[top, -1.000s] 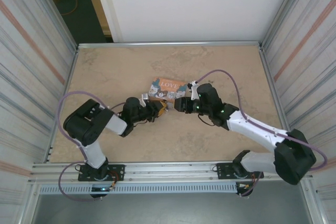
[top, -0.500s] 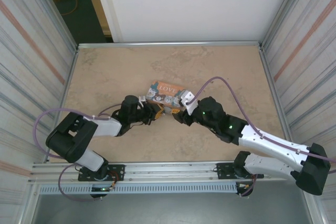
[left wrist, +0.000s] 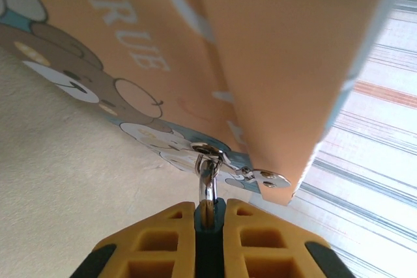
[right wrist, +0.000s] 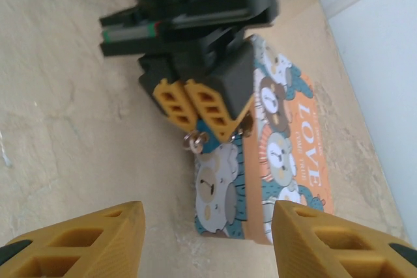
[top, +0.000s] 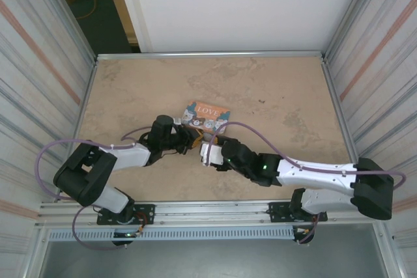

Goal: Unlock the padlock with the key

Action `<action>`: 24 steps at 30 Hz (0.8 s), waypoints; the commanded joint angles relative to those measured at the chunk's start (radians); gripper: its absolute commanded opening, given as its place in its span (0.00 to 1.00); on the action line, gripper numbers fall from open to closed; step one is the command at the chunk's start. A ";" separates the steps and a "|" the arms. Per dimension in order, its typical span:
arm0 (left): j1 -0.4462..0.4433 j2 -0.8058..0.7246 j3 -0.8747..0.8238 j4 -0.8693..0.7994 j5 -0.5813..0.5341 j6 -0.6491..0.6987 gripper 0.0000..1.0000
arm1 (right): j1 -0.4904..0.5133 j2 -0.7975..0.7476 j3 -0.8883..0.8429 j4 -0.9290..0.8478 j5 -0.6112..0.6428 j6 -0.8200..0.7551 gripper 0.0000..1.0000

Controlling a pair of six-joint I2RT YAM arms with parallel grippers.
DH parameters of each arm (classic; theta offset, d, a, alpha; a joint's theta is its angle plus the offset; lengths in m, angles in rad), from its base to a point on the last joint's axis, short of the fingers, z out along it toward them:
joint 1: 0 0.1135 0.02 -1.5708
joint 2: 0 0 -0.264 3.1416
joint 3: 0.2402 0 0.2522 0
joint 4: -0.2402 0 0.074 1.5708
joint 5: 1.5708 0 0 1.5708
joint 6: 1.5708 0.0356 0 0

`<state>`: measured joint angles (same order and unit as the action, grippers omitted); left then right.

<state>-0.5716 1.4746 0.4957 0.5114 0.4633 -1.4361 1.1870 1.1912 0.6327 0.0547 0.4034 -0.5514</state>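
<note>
L jaws clenched on padlock (left wrist: 208,226), shackle (left wrist: 206,185) thru hasp (left wrist: 210,152) of tin (left wrist: 260,63); R jaws wide, holding nothing; unlock not begun.

- A beige, marbled counter (top: 280,96) framed by metal rails carries an orange rectangular tin with "LOVE" on its lid (top: 208,112).
- The left gripper (top: 190,140), black with yellow fingertips, lies low, and the tin's near edge is right at its tip.
- The right gripper (top: 210,153) sits just near-right of the left gripper's tip; the tin lies just beyond it.
- Purple cables (top: 246,125) loop over both black-and-white arms.
</note>
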 commanded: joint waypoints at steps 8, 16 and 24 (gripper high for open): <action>0.007 -0.051 0.027 -0.021 0.028 0.043 0.00 | 0.010 0.107 -0.021 0.142 0.095 -0.033 0.48; 0.007 -0.043 0.040 -0.015 0.036 0.044 0.00 | 0.004 0.204 -0.007 0.211 0.094 -0.039 0.43; 0.007 -0.034 0.030 0.004 0.038 0.032 0.00 | -0.016 0.274 0.025 0.243 0.068 -0.045 0.34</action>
<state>-0.5705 1.4582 0.5030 0.4751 0.4782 -1.4166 1.1839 1.4471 0.6228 0.2569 0.4736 -0.5861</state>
